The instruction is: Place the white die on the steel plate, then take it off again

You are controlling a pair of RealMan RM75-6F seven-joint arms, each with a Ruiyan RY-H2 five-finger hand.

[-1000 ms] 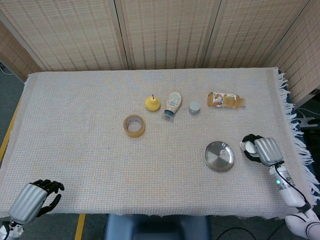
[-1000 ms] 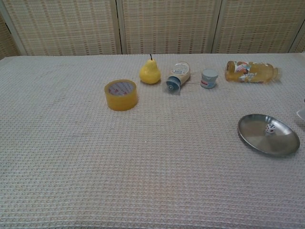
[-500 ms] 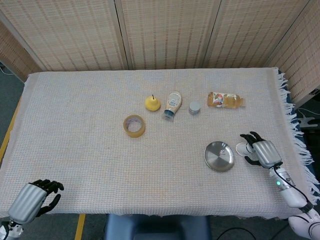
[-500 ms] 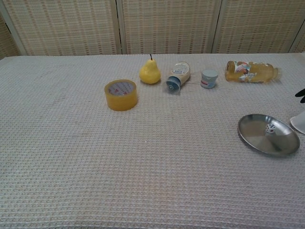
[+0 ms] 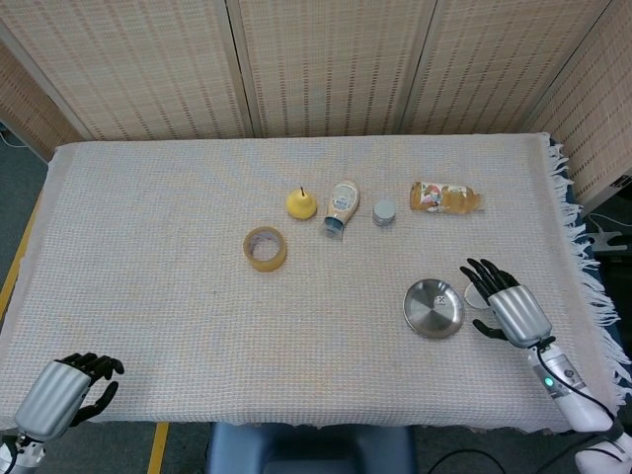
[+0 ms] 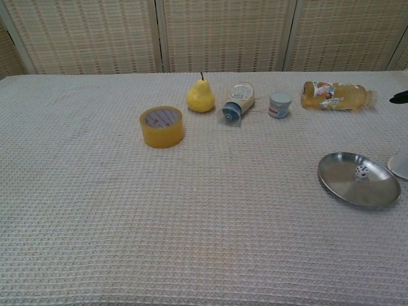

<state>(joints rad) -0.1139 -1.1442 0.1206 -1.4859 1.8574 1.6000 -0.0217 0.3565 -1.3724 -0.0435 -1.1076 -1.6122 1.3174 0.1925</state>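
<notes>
The white die (image 6: 361,171) lies inside the steel plate (image 6: 344,177), right of its middle. In the head view the plate (image 5: 433,308) sits on the right part of the table, and I can make out the die there. My right hand (image 5: 504,301) hovers just right of the plate with its fingers spread and nothing in it. Only a dark fingertip of that hand (image 6: 400,164) shows at the right edge of the chest view. My left hand (image 5: 64,390) hovers at the table's front left corner with its fingers loosely bent, holding nothing.
Along the back of the table stand a roll of yellow tape (image 6: 162,126), a pear (image 6: 201,97), a tipped sauce bottle (image 6: 238,102), a small cap (image 6: 279,105) and a lying drink bottle (image 6: 335,95). The cloth's fringed edge (image 5: 583,267) runs close to the right of the right hand.
My right hand has spread its fingers from a curled pose and shifted slightly toward the table's front, beside the plate. The die stays on the plate. The left hand has not moved.
</notes>
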